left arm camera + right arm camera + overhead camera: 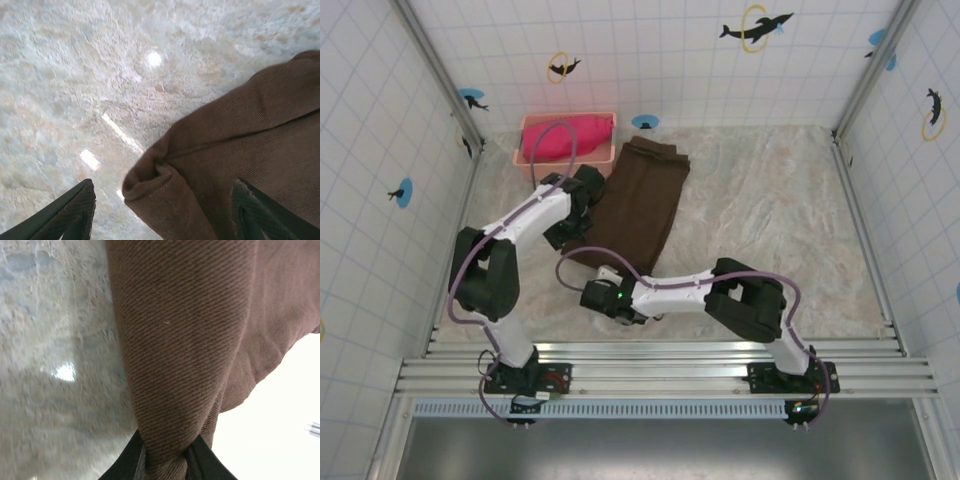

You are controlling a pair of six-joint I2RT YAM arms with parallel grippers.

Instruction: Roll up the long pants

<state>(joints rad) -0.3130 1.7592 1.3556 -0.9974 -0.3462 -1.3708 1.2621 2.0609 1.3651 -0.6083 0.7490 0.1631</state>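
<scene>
Your right gripper (165,457), elbow folded low, pinches the pants (642,200); your left gripper (162,205) hovers agape over their corner.

One pair of long pants (640,205), one pink basket (525,160), one pink-red cloth (570,138) and one surface (770,220) are counted. Two arms are counted, left arm (520,220) and right arm (670,288), and two pincers, left pincer (162,210) and right pincer (167,460).
</scene>
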